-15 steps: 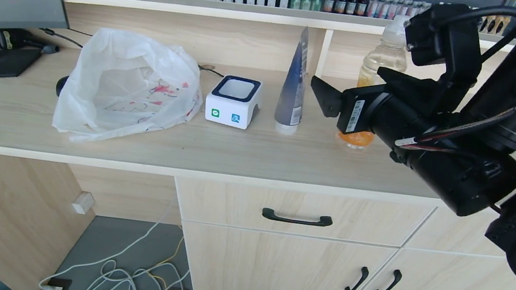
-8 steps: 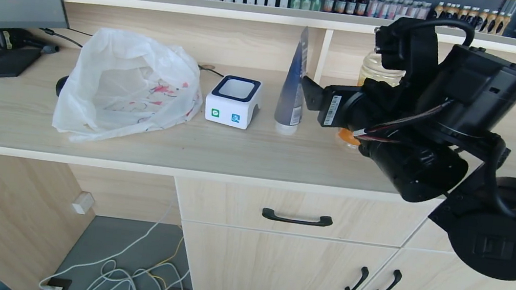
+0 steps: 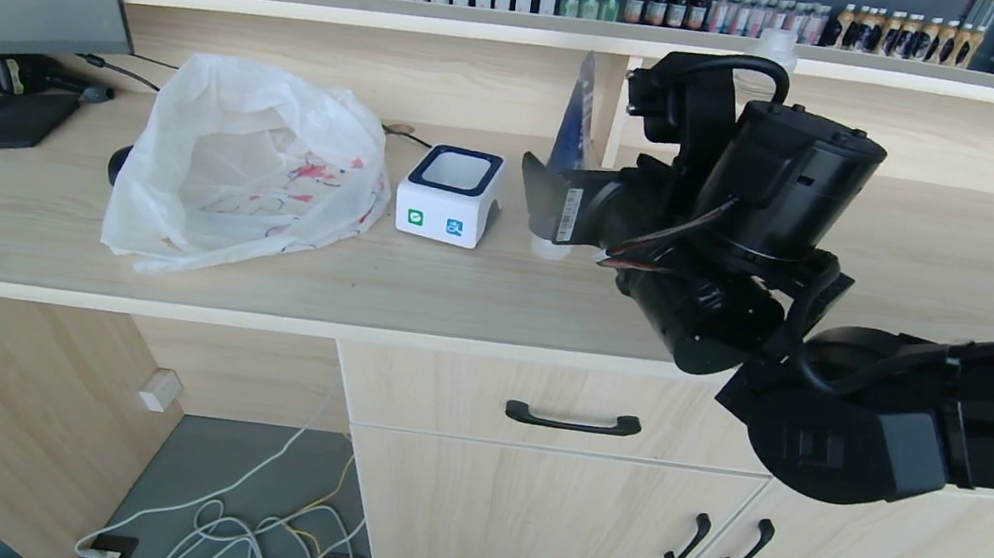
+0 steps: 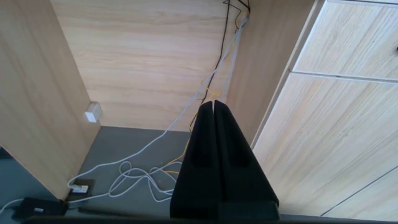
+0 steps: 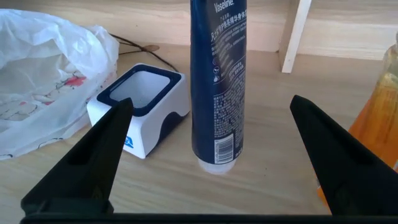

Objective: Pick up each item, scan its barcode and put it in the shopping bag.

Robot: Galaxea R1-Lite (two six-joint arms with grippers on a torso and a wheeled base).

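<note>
Right wrist view: the blue tube (image 5: pixel 216 93) stands upright on its cap on the counter (image 5: pixel 261 186). It is framed by my right fingers (image 5: pixel 93 155), which are spread wide, one on each side, and touch nothing. My right gripper (image 5: pixel 209 104) is level with the tube's lower half, with clear counter showing between each finger and the tube.

Just beside the tube sits the white scanner (image 5: pixel 140 109), its dark-rimmed window facing up. Beyond that the shopping bag (image 5: pixel 43 81) lies slumped on the counter, and in the head view its mouth gapes toward me. On the tube's other side, near it, stands a bottle (image 5: pixel 379 118) of orange drink, cut off by the frame edge.

Left wrist view: my left gripper (image 4: pixel 214 109) hangs below counter level beside the cabinet doors (image 4: pixel 336 124). Its fingers are pressed together with nothing between them, and it faces the open bay with loose cables (image 4: pixel 143 180) on the floor.
</note>
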